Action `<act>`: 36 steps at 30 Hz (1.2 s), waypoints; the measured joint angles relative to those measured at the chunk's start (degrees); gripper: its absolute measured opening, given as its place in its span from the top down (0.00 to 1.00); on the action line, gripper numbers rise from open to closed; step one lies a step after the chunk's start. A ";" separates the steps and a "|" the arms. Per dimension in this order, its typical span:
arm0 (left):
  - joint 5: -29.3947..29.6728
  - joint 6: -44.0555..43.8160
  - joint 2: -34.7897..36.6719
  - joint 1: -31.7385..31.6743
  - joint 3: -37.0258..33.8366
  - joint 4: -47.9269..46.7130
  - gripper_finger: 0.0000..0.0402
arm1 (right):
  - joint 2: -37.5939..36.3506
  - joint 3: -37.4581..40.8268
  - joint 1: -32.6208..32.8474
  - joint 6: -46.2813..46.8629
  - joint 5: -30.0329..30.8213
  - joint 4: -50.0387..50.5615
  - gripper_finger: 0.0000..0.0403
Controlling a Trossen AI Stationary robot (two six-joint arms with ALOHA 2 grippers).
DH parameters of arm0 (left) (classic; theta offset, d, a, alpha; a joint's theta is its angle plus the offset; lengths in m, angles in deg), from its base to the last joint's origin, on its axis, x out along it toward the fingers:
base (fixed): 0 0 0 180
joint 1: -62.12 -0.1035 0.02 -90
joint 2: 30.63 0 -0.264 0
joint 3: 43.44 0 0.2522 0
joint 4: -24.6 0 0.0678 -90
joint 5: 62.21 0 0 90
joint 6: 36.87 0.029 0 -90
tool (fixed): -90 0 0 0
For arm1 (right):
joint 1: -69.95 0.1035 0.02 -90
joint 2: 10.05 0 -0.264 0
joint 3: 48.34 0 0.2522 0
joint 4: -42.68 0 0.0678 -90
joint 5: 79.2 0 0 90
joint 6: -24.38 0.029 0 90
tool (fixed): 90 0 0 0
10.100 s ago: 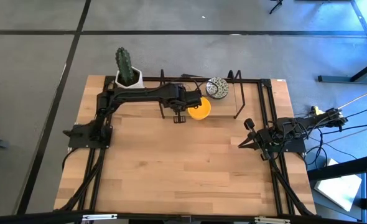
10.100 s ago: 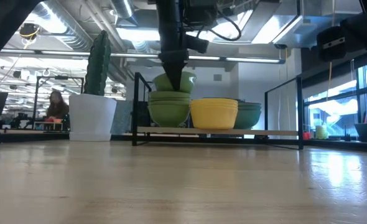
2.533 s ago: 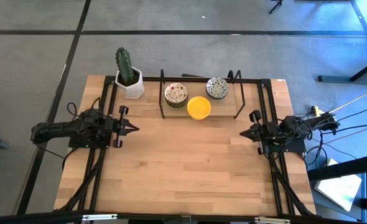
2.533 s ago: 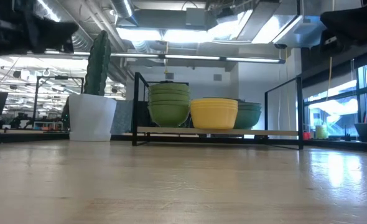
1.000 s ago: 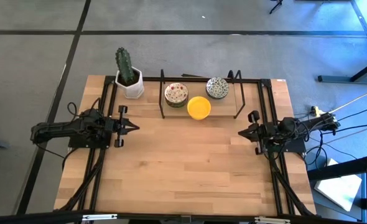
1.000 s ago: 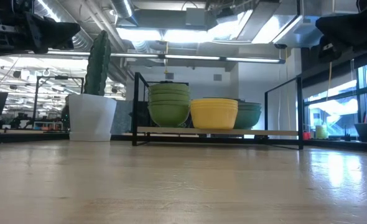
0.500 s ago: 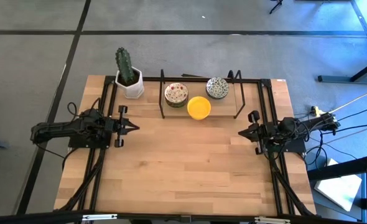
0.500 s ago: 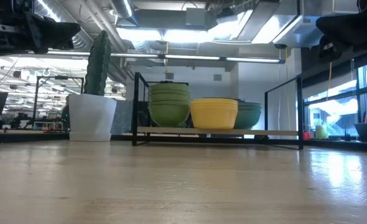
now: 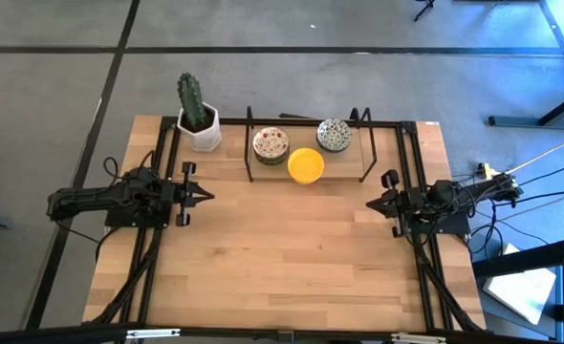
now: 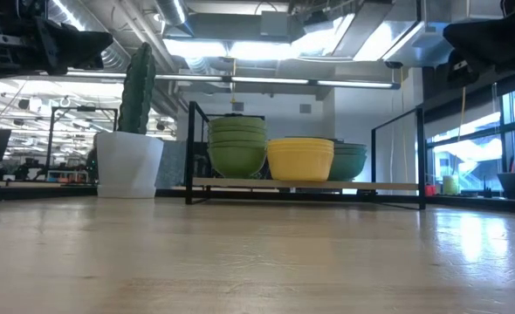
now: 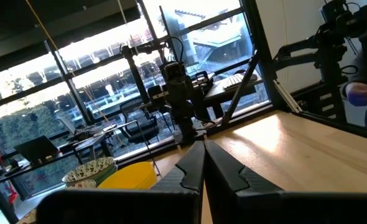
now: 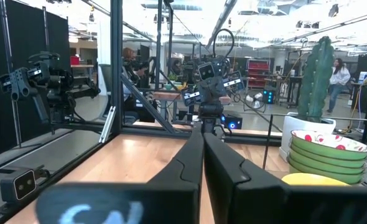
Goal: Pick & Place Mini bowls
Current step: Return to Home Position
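Observation:
Three stacks of mini bowls stand on a low black rack (image 9: 368,153) at the table's far side: a cream, red-speckled stack (image 9: 271,144), a yellow stack (image 9: 306,165) and a white, grey-green patterned stack (image 9: 334,135). In the low view they show as green-sided (image 10: 237,146), yellow (image 10: 300,159) and dark green (image 10: 349,160) stacks. My left gripper (image 9: 206,195) is shut, held above the table's left side. My right gripper (image 9: 370,204) is shut above the right side. Both point toward the table's middle and hold nothing.
A cactus in a white six-sided pot (image 9: 197,122) stands at the far left corner beside the rack. The wooden tabletop (image 9: 292,258) lies bare between the arms and toward the near edge. Cables run off the right edge.

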 joint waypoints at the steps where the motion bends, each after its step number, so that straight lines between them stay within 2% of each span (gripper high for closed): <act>1: 0.00 0.00 0.00 0.00 0.00 0.00 0.99 | 0.00 0.00 0.00 0.00 0.01 0.00 0.96; 36: 0.00 -0.02 0.00 0.00 0.00 0.00 0.99 | 0.00 0.00 0.00 0.00 0.00 0.00 0.96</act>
